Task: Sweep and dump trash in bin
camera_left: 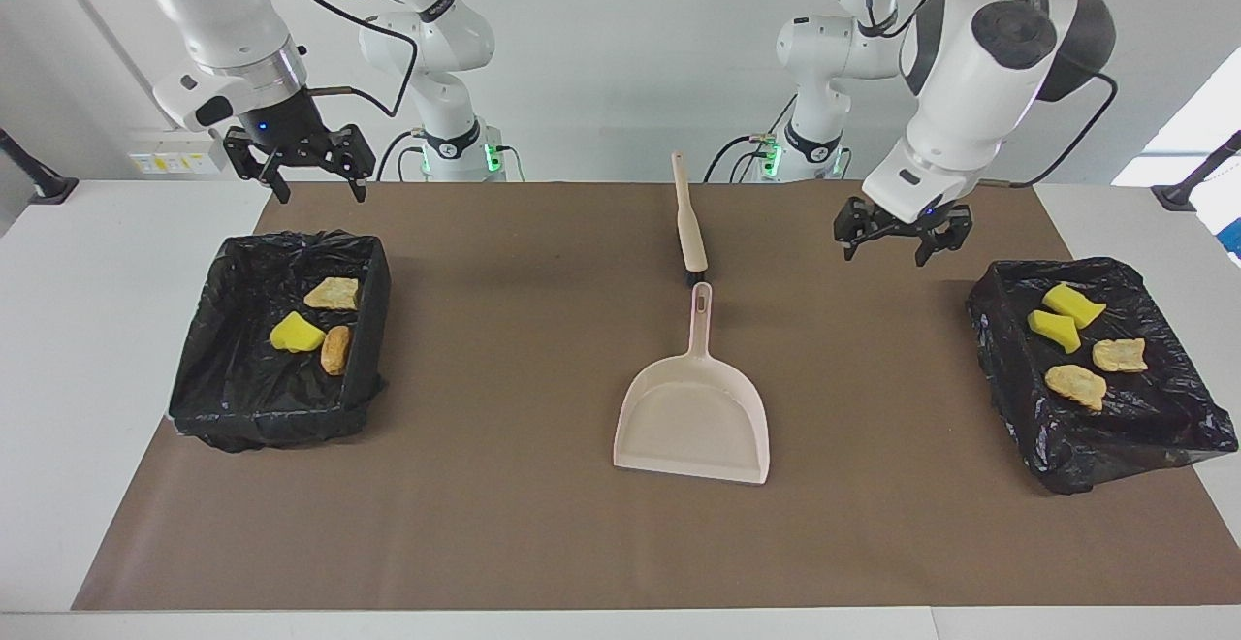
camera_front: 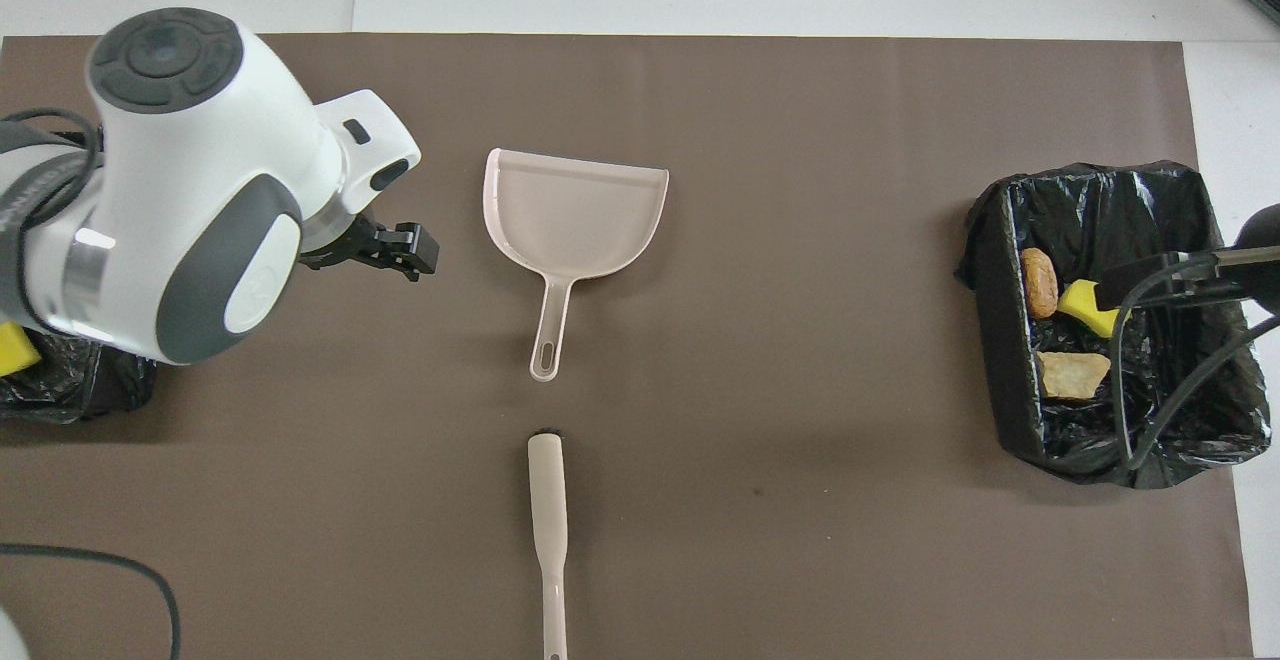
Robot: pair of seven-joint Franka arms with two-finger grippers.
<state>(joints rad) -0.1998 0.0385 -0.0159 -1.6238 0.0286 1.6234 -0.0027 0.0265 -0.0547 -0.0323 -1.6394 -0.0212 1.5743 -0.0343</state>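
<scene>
Now the trash (camera_left: 1076,344) is lying in two black-lined bins, none of it showing on the brown mat (camera_left: 543,543): four pieces, two yellow sponge chunks and two pale beige wads, are sitting in the bin at the left arm's end of the worktop (camera_left: 1144,436), and three pieces (camera_left: 320,325), a yellow chunk, a beige wad and an orange-brown oval lump, are resting in the bin at the right arm's end (camera_left: 242,407). The left hand (camera_left: 904,238) is hanging in the air over the mat, just beside the rim of its bin, with its fingers spread wide and nothing between them; it is touching nothing. The right hand (camera_left: 299,170) is hovering above the other bin, likewise spread and carrying nothing. Between the two bins, the beige dustpan (camera_left: 693,417) is lying flat in the middle of the mat with no trash in it, its handle pointing toward the robots. The beige hand brush (camera_left: 690,228) is lying nearer to the robots, in line with that handle, its dark bristle end just short of the handle's tip. Nothing is lying between either hand and its bin.
</scene>
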